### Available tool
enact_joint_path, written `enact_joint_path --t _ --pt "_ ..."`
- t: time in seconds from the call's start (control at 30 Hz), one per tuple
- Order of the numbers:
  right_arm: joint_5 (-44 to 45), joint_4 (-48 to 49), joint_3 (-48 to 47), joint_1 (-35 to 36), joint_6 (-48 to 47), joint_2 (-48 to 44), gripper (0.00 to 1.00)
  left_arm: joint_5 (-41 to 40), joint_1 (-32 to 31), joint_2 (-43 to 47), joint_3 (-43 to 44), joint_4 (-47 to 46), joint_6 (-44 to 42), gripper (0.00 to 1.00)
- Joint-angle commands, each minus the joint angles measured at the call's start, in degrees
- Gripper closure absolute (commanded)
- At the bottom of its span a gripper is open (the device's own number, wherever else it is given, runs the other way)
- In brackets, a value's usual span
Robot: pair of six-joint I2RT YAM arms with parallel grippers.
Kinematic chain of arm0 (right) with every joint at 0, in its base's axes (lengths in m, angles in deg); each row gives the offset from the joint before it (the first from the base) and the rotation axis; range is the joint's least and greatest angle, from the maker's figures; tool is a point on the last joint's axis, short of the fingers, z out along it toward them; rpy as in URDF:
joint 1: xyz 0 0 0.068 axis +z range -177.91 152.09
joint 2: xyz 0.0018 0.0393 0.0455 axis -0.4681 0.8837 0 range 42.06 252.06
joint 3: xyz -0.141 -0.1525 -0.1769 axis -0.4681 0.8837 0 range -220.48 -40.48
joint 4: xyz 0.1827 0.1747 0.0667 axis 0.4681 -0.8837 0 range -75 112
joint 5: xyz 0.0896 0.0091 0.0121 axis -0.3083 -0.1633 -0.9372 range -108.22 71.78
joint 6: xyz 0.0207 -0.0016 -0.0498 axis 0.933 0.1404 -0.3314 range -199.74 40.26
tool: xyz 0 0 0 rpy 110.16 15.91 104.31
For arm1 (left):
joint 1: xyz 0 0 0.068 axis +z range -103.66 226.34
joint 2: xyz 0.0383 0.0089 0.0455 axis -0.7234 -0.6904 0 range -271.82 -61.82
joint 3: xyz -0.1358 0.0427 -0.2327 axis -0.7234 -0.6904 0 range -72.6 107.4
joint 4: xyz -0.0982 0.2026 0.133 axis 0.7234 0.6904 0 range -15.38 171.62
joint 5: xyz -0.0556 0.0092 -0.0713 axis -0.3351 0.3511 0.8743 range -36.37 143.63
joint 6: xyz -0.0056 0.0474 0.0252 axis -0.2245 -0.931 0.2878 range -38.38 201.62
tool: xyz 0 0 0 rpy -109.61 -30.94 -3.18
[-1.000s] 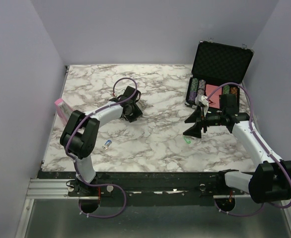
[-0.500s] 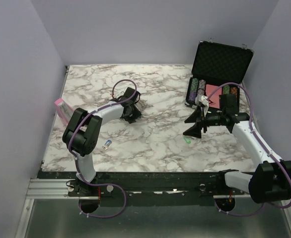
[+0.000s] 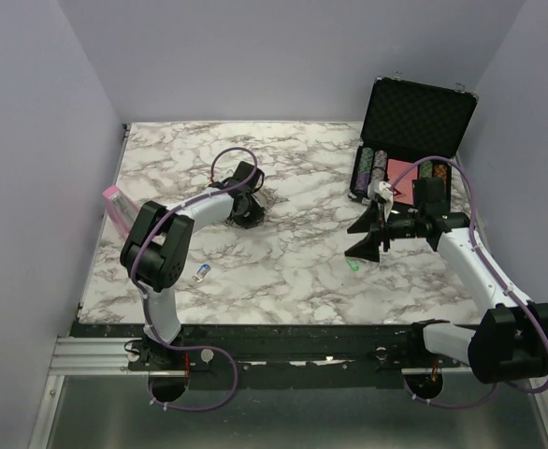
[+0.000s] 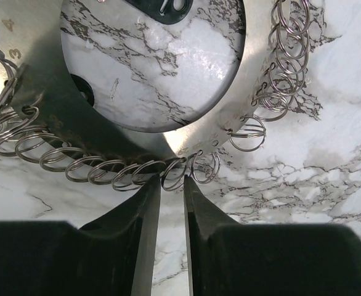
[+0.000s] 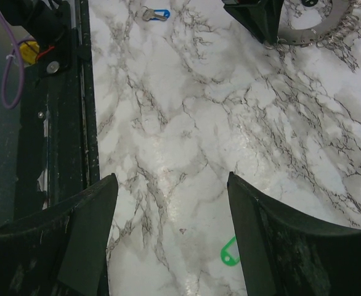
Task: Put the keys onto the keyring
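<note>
1. The left gripper point(image 4: 171, 185) is almost closed, with only a thin slit between its fingers. Its tips sit at one wire loop point(image 4: 173, 174) on the keyring's point(image 4: 39, 80) rim. I cannot tell whether the loop is pinched or merely touched.
2. To do this step well, I would steady the keyring by that rim loop and keep it flat on the bench point(image 3: 293, 178).
3. The blue key point(image 3: 202, 272) lies near the left arm, well apart from the keyring.
4. The green key point(image 5: 230, 253) lies just beside the right gripper point(image 5: 170, 179), which is wide open and holds nothing. I judge this the nearest key to fetch.
</note>
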Motion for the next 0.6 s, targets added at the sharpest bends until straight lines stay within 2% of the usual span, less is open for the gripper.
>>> enact_joint_path --t 0.0,0.13,0.17,0.27,0.4,0.57 --pt "-2.3 -1.6 -0.1 -0.1 -1.2 -0.9 0.20 -1.3 0.4 -0.9 1.5 1.4 0.1 0.76" --pt "-2.5 -2.0 -0.2 -0.1 -1.5 -0.9 0.20 -1.4 0.7 -0.9 1.4 1.2 0.0 0.78" --pt "-2.6 -2.1 -0.2 -0.1 -1.7 -0.7 0.20 -1.4 0.7 -0.9 1.3 1.0 -0.3 0.83" --pt "-2.8 -2.3 -0.3 -0.1 -2.0 -0.7 0.20 -1.3 0.7 -0.5 1.0 0.3 -0.7 0.85" --pt "-3.1 -2.9 -0.3 -0.1 -2.5 -0.7 0.20 -0.6 0.9 -0.2 0.4 -0.5 -0.9 0.85" --pt "-3.5 -3.6 -0.4 -0.1 -3.3 -0.7 0.20 1.4 1.1 -0.2 0.1 -1.8 0.0 0.78"
